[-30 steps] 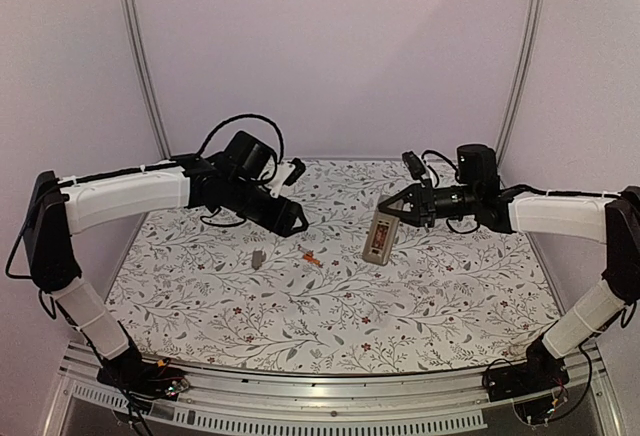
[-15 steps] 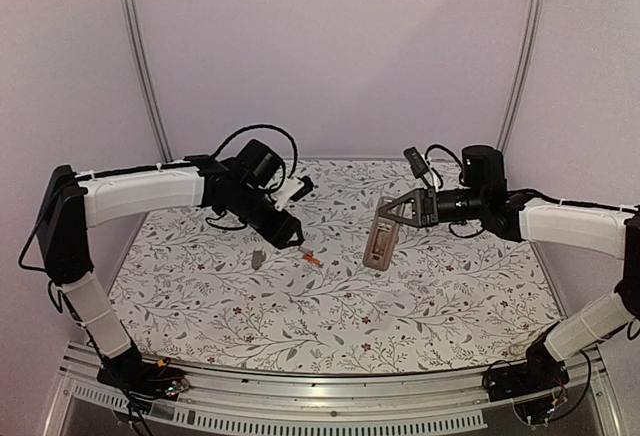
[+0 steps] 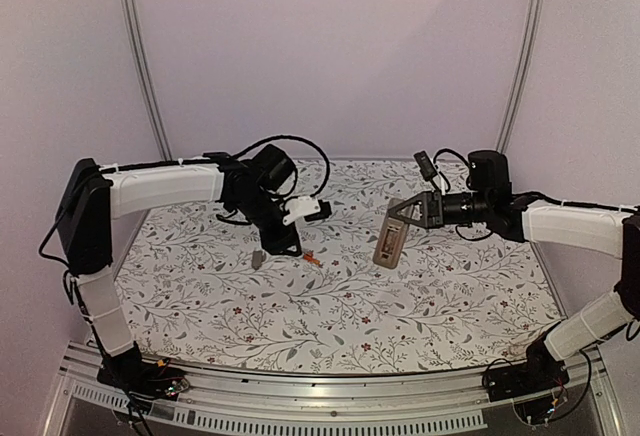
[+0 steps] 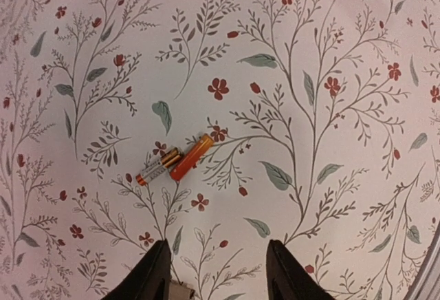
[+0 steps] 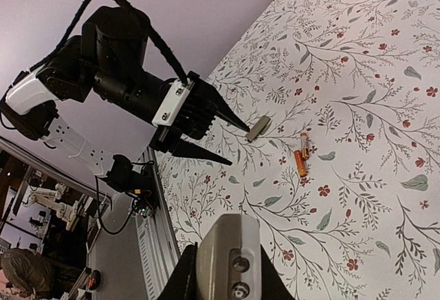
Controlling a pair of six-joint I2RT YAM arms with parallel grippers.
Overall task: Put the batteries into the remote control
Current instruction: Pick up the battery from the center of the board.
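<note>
Two small orange-red batteries [image 4: 174, 162] lie side by side on the flowered cloth; they also show in the top view [image 3: 311, 257] and the right wrist view [image 5: 302, 155]. My left gripper [image 4: 216, 272] is open, pointing down just short of them; in the top view it [image 3: 285, 246] hovers beside them. My right gripper [image 5: 227, 272] is shut on the remote control [image 3: 388, 240], holding it tilted above the cloth right of centre. In the right wrist view its grey-tan back [image 5: 229, 259] fills the space between the jaws.
A small flat grey plastic piece [image 3: 258, 257] lies left of the batteries; it also shows in the right wrist view [image 5: 257, 128] and at the left finger's edge [image 4: 180, 291]. Metal frame posts stand at the back corners.
My left gripper has turned and moved down over the batteries. My right gripper has carried the remote slightly right and tilted it more upright.
</note>
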